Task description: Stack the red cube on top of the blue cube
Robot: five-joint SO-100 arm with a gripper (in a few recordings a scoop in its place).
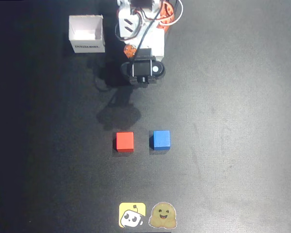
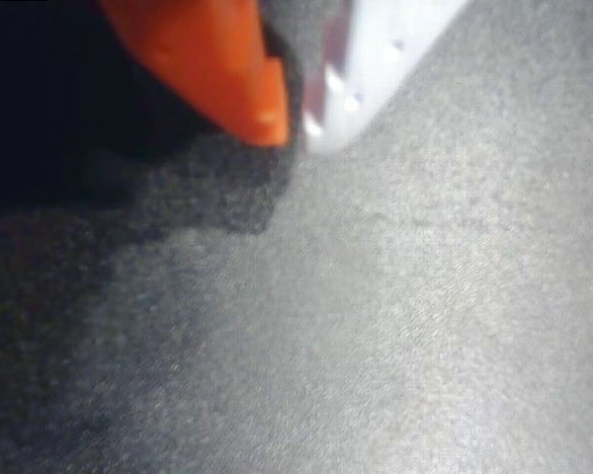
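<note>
The red cube (image 1: 124, 141) sits on the dark table in the overhead view, just below the middle. The blue cube (image 1: 161, 139) stands a short gap to its right, the two not touching. My arm (image 1: 144, 69) is folded up near its base at the top, well above both cubes in the picture. In the wrist view the gripper (image 2: 295, 128) hangs close over bare table, its orange fingertip (image 2: 262, 109) and white fingertip (image 2: 336, 99) almost together with nothing between them. Neither cube is near the fingers.
A white open box (image 1: 87, 33) stands at the top left, beside the arm's base (image 1: 143, 24). Two stickers (image 1: 148, 215) lie at the table's bottom edge. Dark bare mat surrounds both cubes.
</note>
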